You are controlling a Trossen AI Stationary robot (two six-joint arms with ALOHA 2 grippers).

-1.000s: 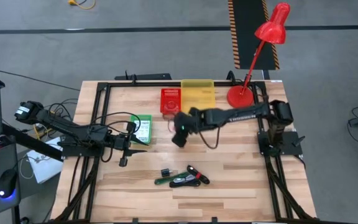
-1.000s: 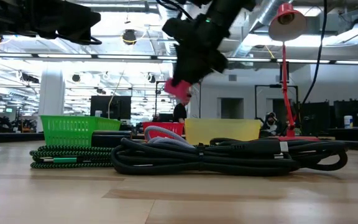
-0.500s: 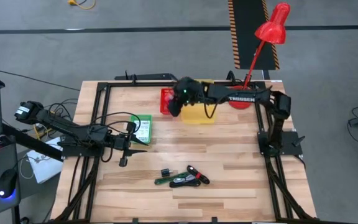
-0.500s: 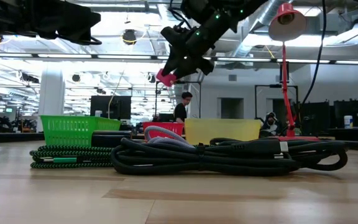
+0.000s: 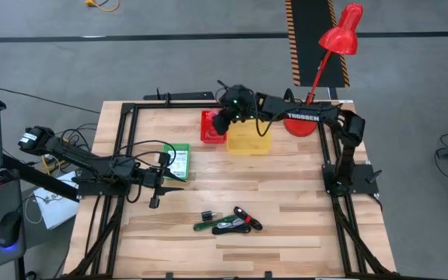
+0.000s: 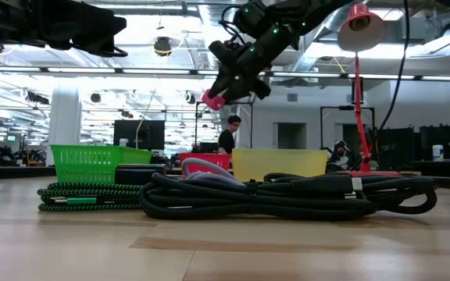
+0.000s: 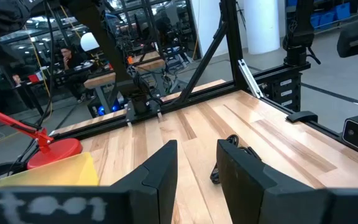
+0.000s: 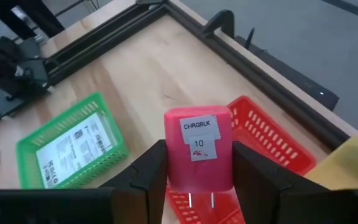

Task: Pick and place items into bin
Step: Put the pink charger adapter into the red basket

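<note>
My right gripper [image 5: 222,123] is shut on a pink block [image 8: 199,149] labelled "CHRGBLK 10", which it carries in the air over the red basket [image 5: 211,131] near the table's far edge. In the low view the block [image 6: 212,99] shows high above the baskets. A black cable [image 5: 234,226], a green braided cord and a tiny black block [image 5: 206,215] lie together near the near edge. The green basket [image 5: 177,161] holds a white packet [image 8: 72,144]. My left gripper [image 5: 171,178] waits open beside the green basket. My right gripper pinches the pink block by its two opposite side faces [image 8: 170,163], one finger [image 8: 146,177] on each side. The labelled face points at the wrist camera. The fingers slant downward from above. The block is lifted clear, over the red basket [image 8: 267,142].
A yellow basket [image 5: 249,134] stands right of the red one, and a red desk lamp's base [image 5: 298,123] sits at the far right corner. Black frame rails [image 5: 123,148] border the table. A green braided cord [image 6: 84,195] and the black cable [image 6: 287,195] fill the low view's foreground.
My right gripper has moved from over the table's middle toward the far edge, keeping hold of the pink block. It has turned and risen a little on the way, and now hangs over the red basket.
</note>
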